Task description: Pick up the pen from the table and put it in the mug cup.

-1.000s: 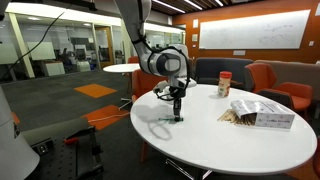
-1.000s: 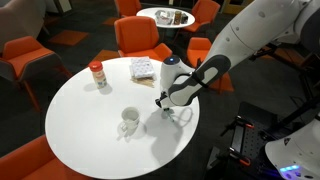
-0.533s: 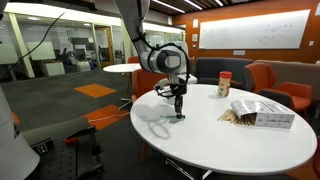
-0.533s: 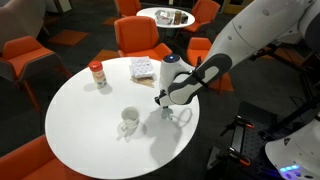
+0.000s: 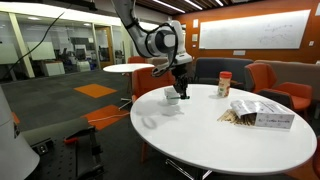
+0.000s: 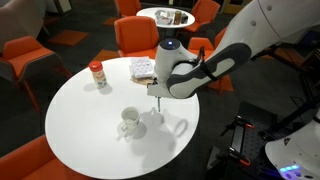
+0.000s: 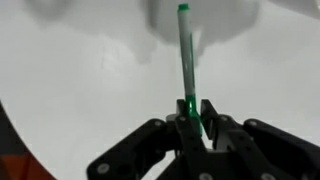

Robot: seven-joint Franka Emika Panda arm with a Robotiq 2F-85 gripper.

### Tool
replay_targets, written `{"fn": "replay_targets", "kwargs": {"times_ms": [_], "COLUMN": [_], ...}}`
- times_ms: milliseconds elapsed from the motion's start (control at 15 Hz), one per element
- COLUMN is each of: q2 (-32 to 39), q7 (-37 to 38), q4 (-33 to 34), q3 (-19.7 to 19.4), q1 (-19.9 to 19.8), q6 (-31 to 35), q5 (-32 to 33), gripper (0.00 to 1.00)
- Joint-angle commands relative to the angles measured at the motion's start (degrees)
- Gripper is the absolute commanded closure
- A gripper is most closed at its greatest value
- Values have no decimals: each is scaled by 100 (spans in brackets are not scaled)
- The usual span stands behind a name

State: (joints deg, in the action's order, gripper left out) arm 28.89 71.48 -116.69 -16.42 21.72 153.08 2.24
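My gripper is shut on the lower end of the thin green pen, which sticks straight out from between the fingers. In both exterior views the gripper hangs above the large round white table with the pen pointing sideways. The small white mug stands on the table, just beside and below the gripper. In the wrist view a blurred pale shape lies beyond the pen tip.
A pale jar with a red lid and a box of wooden sticks stand farther along the table. Orange chairs ring it. A smaller round white table stands behind.
The gripper has risen off the table surface with the pen in it and swung across towards the mug. The mug, jar and box have not moved.
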Motion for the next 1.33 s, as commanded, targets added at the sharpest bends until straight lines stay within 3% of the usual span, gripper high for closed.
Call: {"fn": "replay_targets", "kwargs": {"times_ms": [0,267,667,1267], "q2": [-188,-259,-7,652], "q7": [1517,3123,5105,5991], "q4": [79,401,1212,2045], "q3": [-373,-458,-198,815], "q1": [560,1014,1376,1217], "q6": [-264,-636,-1431,-3084], "q5": [633,1744,3703,5906], "gripper": [95,95,95,95]}}
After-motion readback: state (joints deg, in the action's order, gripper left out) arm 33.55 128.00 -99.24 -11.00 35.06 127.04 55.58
